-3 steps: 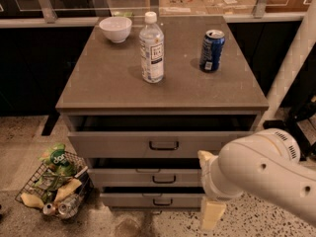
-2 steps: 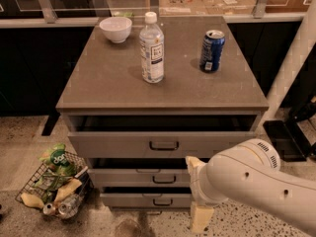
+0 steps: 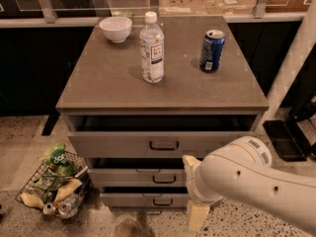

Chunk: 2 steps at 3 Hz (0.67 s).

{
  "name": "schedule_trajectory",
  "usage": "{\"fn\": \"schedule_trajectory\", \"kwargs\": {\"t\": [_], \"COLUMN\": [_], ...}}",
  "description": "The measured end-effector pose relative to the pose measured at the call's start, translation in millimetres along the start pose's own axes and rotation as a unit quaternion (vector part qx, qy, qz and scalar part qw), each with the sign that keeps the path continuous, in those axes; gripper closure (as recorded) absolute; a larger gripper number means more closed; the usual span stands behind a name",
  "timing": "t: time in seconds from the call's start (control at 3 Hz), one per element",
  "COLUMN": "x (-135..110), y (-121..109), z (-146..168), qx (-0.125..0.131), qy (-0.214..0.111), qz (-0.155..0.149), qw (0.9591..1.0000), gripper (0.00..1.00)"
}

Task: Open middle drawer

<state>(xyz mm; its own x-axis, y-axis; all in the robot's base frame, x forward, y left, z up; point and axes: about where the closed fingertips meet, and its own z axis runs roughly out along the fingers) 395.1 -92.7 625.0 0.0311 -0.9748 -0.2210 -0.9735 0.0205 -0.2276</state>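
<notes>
The grey cabinet [image 3: 163, 90] has three drawers with black bar handles. The middle drawer [image 3: 123, 177] is the second front down, with its handle [image 3: 164, 179] at the centre and a dark gap above it. My gripper [image 3: 193, 189] is at the end of the white arm, low at the right, just to the right of that handle. Its two cream fingers [image 3: 197, 215] stand apart, one above and one below, holding nothing. My arm hides the right part of the middle and bottom drawers.
The top drawer [image 3: 108, 144] stands slightly out. The bottom drawer [image 3: 126, 200] is near the floor. On the cabinet top are a white bowl [image 3: 115, 28], a clear bottle [image 3: 151, 48] and a blue can [image 3: 212, 51]. A wire basket of litter [image 3: 54, 186] sits on the floor at the left.
My arm and gripper have moved left, closer to the middle drawer's handle. The drawers and the things on top have not moved.
</notes>
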Motion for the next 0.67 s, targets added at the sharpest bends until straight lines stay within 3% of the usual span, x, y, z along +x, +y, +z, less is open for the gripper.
{"fn": "schedule_trajectory", "kwargs": {"t": [0.33, 0.67], "x": [-2.2, 1.4], "y": [8.3, 30.6], "z": [40.7, 80.1], "qx": [-0.021, -0.047], "qy": [0.019, 0.057], "qz": [-0.018, -0.051], "qw": [0.9994, 0.9959], "gripper": [0.0, 0.0]}}
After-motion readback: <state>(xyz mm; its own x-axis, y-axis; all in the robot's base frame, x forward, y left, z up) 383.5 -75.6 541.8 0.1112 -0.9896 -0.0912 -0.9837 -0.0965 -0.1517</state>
